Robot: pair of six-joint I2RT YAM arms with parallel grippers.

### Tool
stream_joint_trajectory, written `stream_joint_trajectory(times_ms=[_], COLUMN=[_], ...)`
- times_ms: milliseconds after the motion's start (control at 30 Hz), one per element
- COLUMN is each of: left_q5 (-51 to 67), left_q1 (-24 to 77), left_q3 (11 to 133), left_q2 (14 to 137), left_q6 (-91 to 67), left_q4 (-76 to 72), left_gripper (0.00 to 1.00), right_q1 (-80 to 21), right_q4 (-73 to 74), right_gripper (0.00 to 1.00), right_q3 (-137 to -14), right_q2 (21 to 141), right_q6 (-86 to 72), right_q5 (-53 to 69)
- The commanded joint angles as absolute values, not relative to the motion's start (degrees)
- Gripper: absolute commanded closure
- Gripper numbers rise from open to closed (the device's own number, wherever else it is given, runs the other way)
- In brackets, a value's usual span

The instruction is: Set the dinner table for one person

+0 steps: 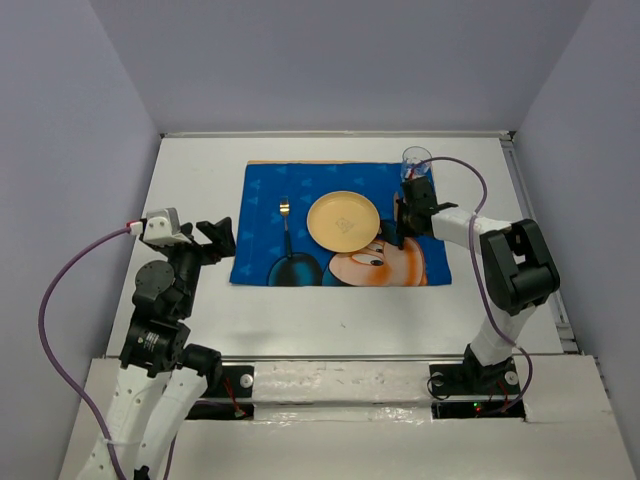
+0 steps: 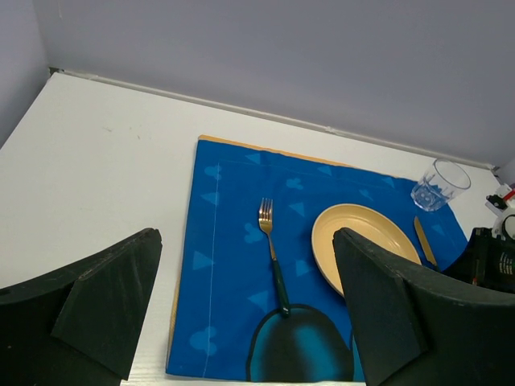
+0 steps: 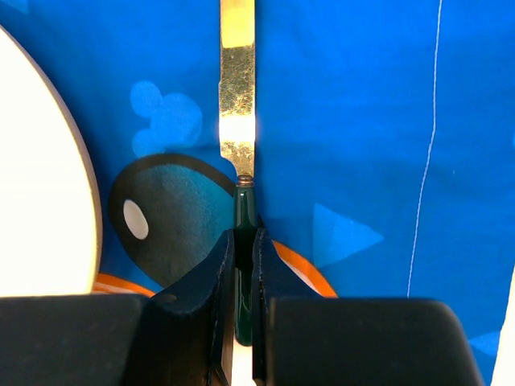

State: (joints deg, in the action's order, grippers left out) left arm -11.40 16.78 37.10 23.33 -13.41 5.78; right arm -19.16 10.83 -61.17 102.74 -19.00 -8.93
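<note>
- Table [image 1: 200, 170]: white, filling the booth floor, carrying everything.
- Mat [image 1: 265, 200]: blue, lying mid-table, nearer the far side.
- L gripper [image 1: 220, 238]: hovering off mat's left edge, fingers standing wide apart, holding nothing.
- R gripper [image 3: 242, 241]: sitting low over mat, right of plate [image 1: 343, 221], fingers pinching knife [image 3: 237, 80] by its dark green handle.
- Plate: yellow, resting at mat ctr.
- Glass [image 1: 416, 160]: standing at mat's far-right corner.
- Fork [image 1: 285, 225]: lying left of plate, tines pointing away.
- Knife: gold blade pointing away, just right of plate.
</note>
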Motion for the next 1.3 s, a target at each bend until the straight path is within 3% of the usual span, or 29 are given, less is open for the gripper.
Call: stream_joint_trajectory(times_ms=[0,167,267,333,367,400,500,633,800,967,1133,1267], left_q5=[-10.55,-10.55,-10.37,-10.37,-10.46,-10.46,-10.55,-10.55,-8.45,-4.93,-1.51,-0.26], left_q1=[16.52,16.52,16.52,16.61,16.61,16.61,16.44,16.44,16.35,16.35,16.35,16.35], left_q3=[37.53,37.53,37.53,37.53,37.53,37.53,37.53,37.62,37.44,37.70,38.14,42.44], left_q2=[24.08,24.35,24.78,24.79,24.87,24.87,24.79,25.05,25.66,23.56,17.67,19.68], left_q6=[-13.36,-13.36,-13.45,-13.45,-13.36,-13.36,-13.36,-13.27,-13.97,-15.29,-15.99,-15.65], left_q4=[2.55,2.46,2.46,2.46,2.46,2.46,2.46,2.55,1.67,0.71,-5.36,-6.94], left_gripper=[0.01,0.01,0.01,0.01,0.01,0.01,0.01,0.01,0.01,0.01,0.01,0.01], right_q1=[-19.25,-19.25,-19.25,-19.25,-19.25,-19.25,-19.25,-19.25,-19.25,-19.25,-19.25,-19.25], right_q4=[13.09,13.36,13.36,13.53,13.62,13.62,13.80,12.92,5.48,-2.02,12.46,13.54], right_gripper=[0.99,0.87,0.72,0.57,0.56,0.46,0.35,0.28,0.00,0.00,0.00,0.00], right_q3=[-62.05,-61.61,-61.61,-61.70,-61.79,-61.79,-61.44,-60.03,-54.95,-48.87,-52.46,-50.81], right_q2=[99.67,100.28,99.32,98.18,97.65,97.12,94.92,87.19,67.45,47.14,37.54,28.58], right_q6=[-21.27,-22.50,-22.59,-22.59,-22.67,-22.59,-22.50,-22.94,-24.52,-23.91,-20.74,-20.13], right_q5=[-8.61,-9.49,-9.75,-9.67,-9.58,-9.41,-8.00,-4.31,3.94,10.64,1.70,-3.85])
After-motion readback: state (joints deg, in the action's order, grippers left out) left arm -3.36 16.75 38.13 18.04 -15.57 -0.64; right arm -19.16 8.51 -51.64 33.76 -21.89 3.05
